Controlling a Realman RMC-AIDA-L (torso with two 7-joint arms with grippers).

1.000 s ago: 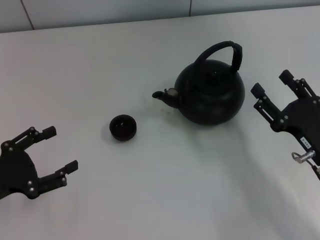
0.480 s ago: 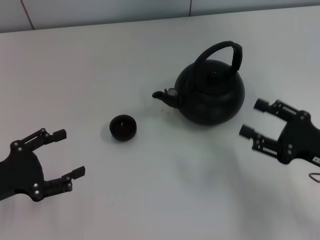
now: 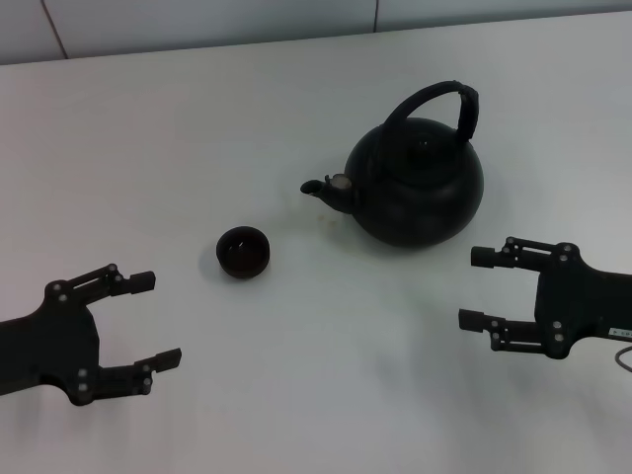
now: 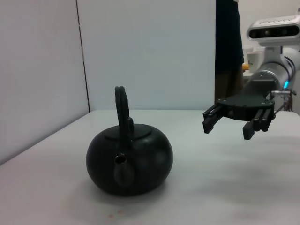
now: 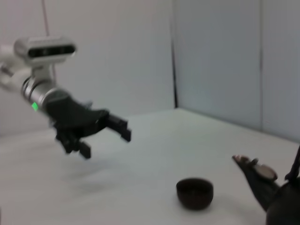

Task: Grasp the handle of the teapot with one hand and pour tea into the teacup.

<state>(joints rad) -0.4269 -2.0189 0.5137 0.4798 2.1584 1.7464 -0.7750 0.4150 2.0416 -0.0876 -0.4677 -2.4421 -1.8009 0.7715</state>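
While teapot is sitting upright far right on table, spout aiming left at teacup, handle arching over lid, right gripper is hovering near-right of pot, fingers spread wide, gripping nothing, likely placed for handle grasp. Left gripper is hanging near left, also wide, empty, well apart from cup.

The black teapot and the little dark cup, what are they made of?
The round black teapot looks like cast iron or dark glazed ceramic: matte, with a soft sheen, and its arched handle seems wrapped. The small dark teacup looks like matching ceramic or metal; the look leaves it open.
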